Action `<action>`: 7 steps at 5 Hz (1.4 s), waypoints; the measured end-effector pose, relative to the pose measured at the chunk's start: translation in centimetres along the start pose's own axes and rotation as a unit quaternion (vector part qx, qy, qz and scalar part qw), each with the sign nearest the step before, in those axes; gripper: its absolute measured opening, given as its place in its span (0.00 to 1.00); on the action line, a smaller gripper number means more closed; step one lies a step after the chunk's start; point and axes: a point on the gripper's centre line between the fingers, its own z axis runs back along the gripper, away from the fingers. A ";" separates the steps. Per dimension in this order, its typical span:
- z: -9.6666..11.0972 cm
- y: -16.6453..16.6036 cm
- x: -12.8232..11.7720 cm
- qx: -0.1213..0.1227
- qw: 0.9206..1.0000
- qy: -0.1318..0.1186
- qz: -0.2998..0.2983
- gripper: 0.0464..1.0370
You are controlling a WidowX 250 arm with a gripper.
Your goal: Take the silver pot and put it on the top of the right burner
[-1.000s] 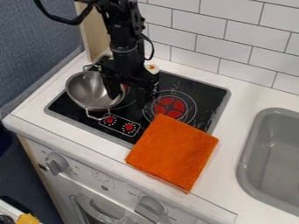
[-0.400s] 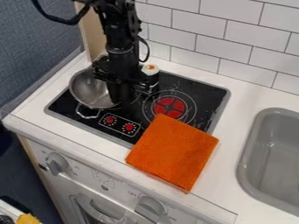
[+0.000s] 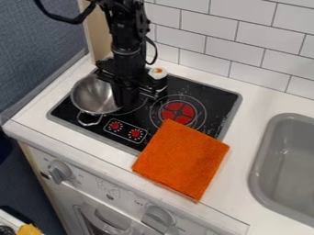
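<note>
The black gripper [image 3: 126, 94] hangs low over the left part of the stove, at the right side of the silver pot [image 3: 92, 95], overlapping its rim. Whether its grip has closed on the rim cannot be made out. The pot stands upright over the left burner, with one looped handle towards the front. To the right, the red-centred right burner [image 3: 178, 112] has nothing on it; the orange cloth's top corner lies close to its front edge.
An orange cloth [image 3: 182, 159] lies folded across the stove's front edge and the white counter [image 3: 257, 98]. A small white and black sushi-like object [image 3: 158, 79] stands behind and right of the gripper. A grey sink [image 3: 288, 170] is at the right.
The pot has turned slightly, its front handle swinging left. My gripper has shifted a little, from slanting into the pot to hanging more upright at its right side.
</note>
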 end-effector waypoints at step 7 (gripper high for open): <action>6.1 -11.5 7.9 -0.022 0.983 -0.086 -0.161 0.01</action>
